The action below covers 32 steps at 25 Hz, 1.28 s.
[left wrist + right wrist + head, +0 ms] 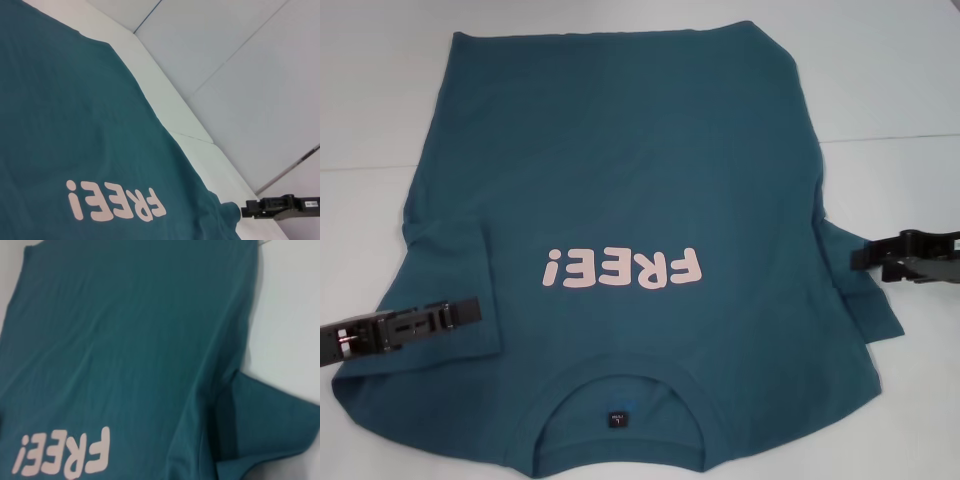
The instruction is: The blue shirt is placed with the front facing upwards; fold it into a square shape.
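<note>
Blue shirt (pixel 620 180) lies flat; left gripper (pixel 470 310) hovers over left sleeve; right gripper (pixel 860 257) is lower, at right sleeve's edge; jaws' state unclear on both.

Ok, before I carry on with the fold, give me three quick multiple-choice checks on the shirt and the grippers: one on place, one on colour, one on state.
1. Where is the left gripper?
A. Over the shirt's left sleeve
B. Over the collar
C. Over the far hem

2. What colour is the lettering on the blue shirt?
A. White
B. Pale pink
C. Yellow

3. How does the blue shirt lie?
A. Folded in half
B. Spread out, front up
C. Bunched in a heap

Answers:
1. A: in the head view the left gripper sits above the left sleeve, while the right gripper is at the right sleeve's edge.
2. B: "FREE!" reads pale pink on the teal-blue cloth.
3. B: the print and the collar opening face up and the body lies flat on the table.
</note>
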### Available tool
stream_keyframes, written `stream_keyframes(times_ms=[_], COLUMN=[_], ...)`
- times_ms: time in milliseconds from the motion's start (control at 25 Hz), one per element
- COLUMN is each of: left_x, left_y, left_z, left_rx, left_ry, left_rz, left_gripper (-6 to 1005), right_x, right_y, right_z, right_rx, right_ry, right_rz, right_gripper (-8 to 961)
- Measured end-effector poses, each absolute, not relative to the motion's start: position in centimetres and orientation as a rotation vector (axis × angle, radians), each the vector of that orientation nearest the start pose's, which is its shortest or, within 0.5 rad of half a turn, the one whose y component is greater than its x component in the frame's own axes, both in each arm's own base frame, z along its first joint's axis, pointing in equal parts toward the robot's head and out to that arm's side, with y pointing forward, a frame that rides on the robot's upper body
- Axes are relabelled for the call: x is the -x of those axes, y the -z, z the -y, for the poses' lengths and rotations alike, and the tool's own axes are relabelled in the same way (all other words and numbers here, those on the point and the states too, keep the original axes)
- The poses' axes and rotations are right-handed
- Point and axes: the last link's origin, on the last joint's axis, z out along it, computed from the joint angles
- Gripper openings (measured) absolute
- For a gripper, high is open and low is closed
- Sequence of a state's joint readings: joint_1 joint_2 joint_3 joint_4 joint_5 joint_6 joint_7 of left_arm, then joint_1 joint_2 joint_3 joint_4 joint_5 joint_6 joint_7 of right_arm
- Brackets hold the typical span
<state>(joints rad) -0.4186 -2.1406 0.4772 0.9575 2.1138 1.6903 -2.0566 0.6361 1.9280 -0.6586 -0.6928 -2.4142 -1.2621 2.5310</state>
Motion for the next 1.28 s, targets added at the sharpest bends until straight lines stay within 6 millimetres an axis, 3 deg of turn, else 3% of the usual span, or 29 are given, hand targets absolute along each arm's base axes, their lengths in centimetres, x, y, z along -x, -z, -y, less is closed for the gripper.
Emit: stream_keyframes(times_ms=[280,680,1120,1280], left_x=[28.9,28.9,29.2,29.3], left_y=[-4.9,-4.9,-4.8,-4.8], left_z=[-30.5,-30.5,-30.3,-30.3], left_rx=[2.344,2.343,2.336,2.333], left_ry=[0.806,0.801,0.804,0.804], left_rz=[1.449,1.444,1.450,1.453], left_gripper=[794,794,794,794], right_x=[-31.4,-30.5,-31.5,-31.9], right_y=[-5.3,-4.9,-5.3,-5.7], right_z=[-39.9,-40.6,-40.1,-40.0], right_rx=[1.951,1.967,1.937,1.923], right_ry=[-0.254,-0.256,-0.243,-0.231], right_rz=[-1.772,-1.736,-1.754,-1.747], right_gripper=[559,519,36,15])
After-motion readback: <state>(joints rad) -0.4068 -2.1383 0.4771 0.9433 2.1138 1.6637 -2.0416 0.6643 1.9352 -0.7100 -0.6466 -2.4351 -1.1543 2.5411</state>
